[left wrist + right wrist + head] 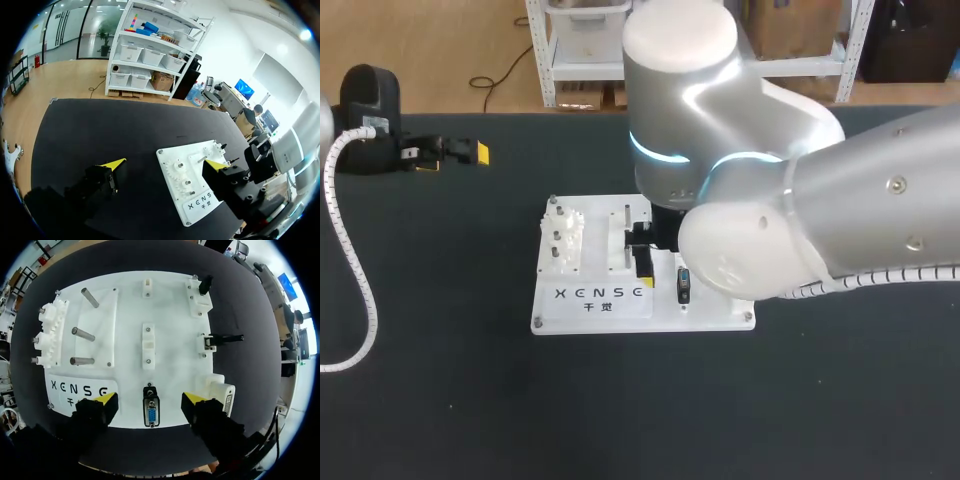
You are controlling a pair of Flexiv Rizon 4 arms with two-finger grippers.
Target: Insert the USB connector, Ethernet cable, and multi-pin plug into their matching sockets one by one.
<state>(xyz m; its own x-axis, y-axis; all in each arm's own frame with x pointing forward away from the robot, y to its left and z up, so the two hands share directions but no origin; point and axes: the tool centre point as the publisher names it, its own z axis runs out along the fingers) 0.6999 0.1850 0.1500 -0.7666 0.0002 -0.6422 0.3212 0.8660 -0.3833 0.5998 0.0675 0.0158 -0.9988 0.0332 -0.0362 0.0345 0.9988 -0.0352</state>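
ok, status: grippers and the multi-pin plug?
Right gripper open, straddling the multi-pin plug on the white board, not touching it. Left gripper open, empty, off to the board's side. Nothing blocking the plug.

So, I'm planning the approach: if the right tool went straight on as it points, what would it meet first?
Most likely the blue connector on the white board, which sits centred ahead of the open right tool. How far off it is, I cannot tell.
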